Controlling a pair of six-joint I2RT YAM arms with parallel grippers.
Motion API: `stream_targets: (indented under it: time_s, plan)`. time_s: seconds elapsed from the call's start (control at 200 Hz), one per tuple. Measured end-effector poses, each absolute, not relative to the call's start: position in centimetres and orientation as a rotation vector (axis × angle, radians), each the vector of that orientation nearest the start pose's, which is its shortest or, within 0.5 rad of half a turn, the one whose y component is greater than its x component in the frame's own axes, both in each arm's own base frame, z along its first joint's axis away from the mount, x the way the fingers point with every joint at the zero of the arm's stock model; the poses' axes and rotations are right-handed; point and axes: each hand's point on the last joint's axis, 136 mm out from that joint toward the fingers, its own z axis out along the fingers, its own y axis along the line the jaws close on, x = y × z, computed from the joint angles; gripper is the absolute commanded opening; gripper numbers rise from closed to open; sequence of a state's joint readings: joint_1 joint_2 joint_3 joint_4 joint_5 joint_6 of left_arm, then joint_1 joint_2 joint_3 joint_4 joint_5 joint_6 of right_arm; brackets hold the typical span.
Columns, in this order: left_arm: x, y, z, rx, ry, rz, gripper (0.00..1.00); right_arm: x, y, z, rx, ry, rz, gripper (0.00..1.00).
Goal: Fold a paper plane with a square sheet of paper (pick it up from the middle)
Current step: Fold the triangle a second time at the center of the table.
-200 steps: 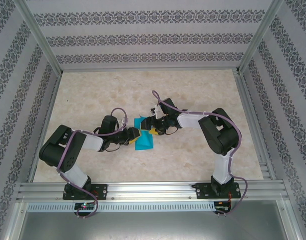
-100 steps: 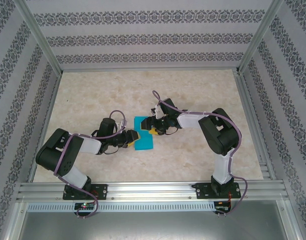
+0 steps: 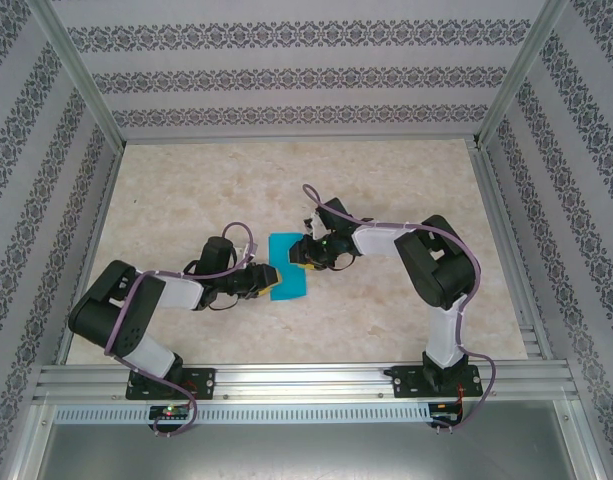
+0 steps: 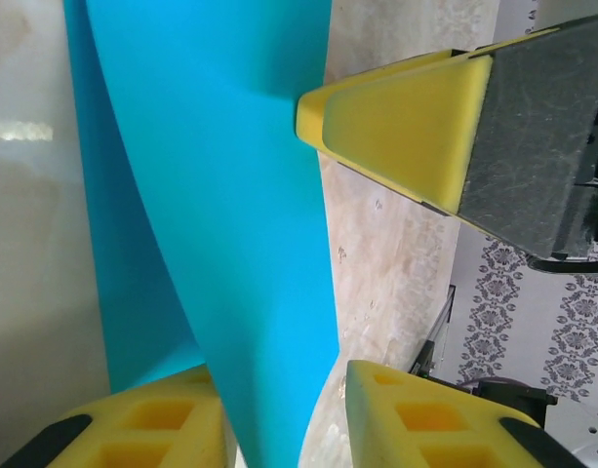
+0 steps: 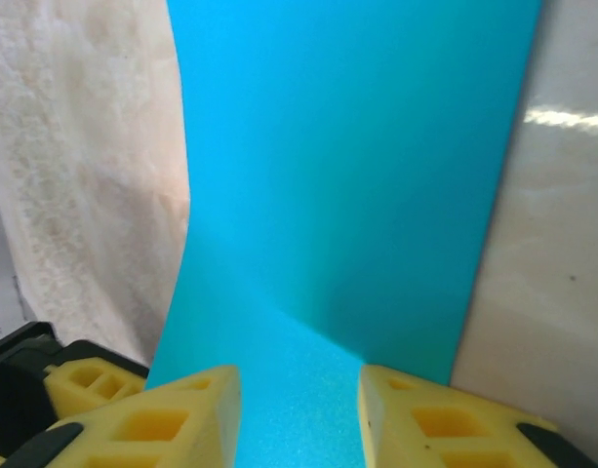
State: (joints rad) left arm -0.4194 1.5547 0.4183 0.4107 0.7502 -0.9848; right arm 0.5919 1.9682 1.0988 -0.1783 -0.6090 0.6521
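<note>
the square sheet of paper lies near the middle of the table, a touch toward 6 o'clock. from above it reads taller than wide. the wrist views show part of it curling up off the surface, so it is not lying fully flat.

the left gripper comes at the sheet from its 8 o'clock side. its jaws stand apart, with the raised paper running up between them against one finger and bare table showing beside the other. the right gripper sits at the sheet's 1 o'clock edge. its jaws are also spread, straddling the paper without pinching it. in the left wrist view one of its yellow fingers touches the sheet's edge.

the paper looks very light, thin and limp. it will likely bend under its own weight, slide on the smooth table and crease wherever it is squeezed. the lifted flap near the middle looks like the best place to take hold, pinching gently so no stray crease forms.

there is wide bare table toward 12 o'clock. the patterned walls stand at 9 and 3 o'clock, and the metal rail runs along 6 o'clock. the two grippers are close together, so they could easily bump each other.
</note>
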Motion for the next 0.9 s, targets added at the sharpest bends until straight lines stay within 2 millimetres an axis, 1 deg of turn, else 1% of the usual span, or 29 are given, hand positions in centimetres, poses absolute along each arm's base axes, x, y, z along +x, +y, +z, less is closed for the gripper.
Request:
stream_targets:
  time_s: [0.085, 0.15, 0.295, 0.415, 0.525, 0.639, 0.709, 0.799, 0.899]
  plan:
    - [24.6, -23.9, 4.9, -0.287, 2.591, -1.492, 0.26, 30.5, 32.3, 2.0, -0.167, 2.853, 1.121, 0.34]
    - [24.9, -23.8, 5.0, -0.306, 2.609, -1.475, 0.25, 30.5, 32.2, 2.0, -0.177, 2.856, 1.095, 0.34]
    - [25.1, -23.8, 5.0, -0.326, 2.629, -1.457, 0.28, 30.5, 32.2, 1.9, -0.189, 2.858, 1.074, 0.33]
    - [25.0, -24.2, 5.3, -0.310, 2.631, -1.470, 0.32, 30.4, 32.2, 1.8, -0.198, 2.857, 1.068, 0.33]
    - [25.2, -24.9, 6.0, -0.286, 2.620, -1.496, 0.34, 30.4, 32.2, 1.8, -0.199, 2.857, 1.062, 0.31]
    - [26.1, -25.7, 7.4, -0.245, 2.584, -1.517, 0.34, 30.4, 32.2, 1.8, -0.196, 2.859, 1.059, 0.30]
    - [26.8, -26.1, 7.8, -0.235, 2.572, -1.521, 0.34, 30.4, 32.2, 1.8, -0.196, 2.858, 1.060, 0.30]
    - [27.4, -26.3, 7.6, -0.236, 2.574, -1.520, 0.36, 30.4, 32.2, 1.9, -0.196, 2.856, 1.062, 0.30]
    - [27.5, -26.4, 6.7, -0.251, 2.594, -1.512, 0.39, 30.4, 32.2, 2.0, -0.181, 2.844, 1.087, 0.31]
